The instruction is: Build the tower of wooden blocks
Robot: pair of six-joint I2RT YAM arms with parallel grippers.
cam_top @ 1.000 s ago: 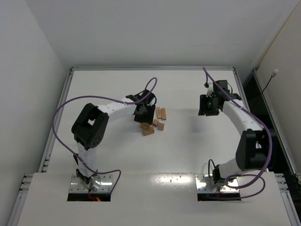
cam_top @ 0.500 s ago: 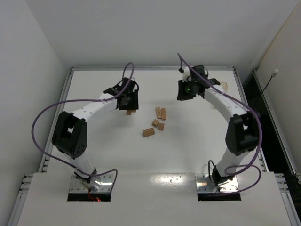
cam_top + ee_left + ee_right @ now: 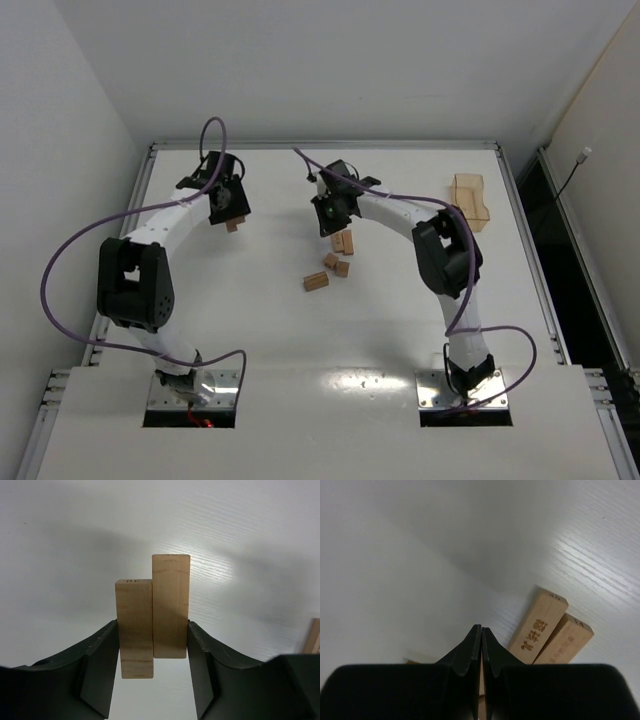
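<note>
My left gripper is at the back left of the table, shut on two wood blocks held side by side, long sides together. The same held pair pokes out below it in the top view. My right gripper is shut with nothing between its fingers, hovering by a pair of printed bars near the table's middle. That pair lies with three more loose blocks: two short ones and a bar. The tower is out of view.
A translucent tan tray stands at the back right. White walls close in the table on the left, the back and the right. Purple cables loop above both arms.
The left arm swung left and back, carrying the two blocks away from the pile. The right arm swung left to the pile and its jaws closed, uncovering the tray.
</note>
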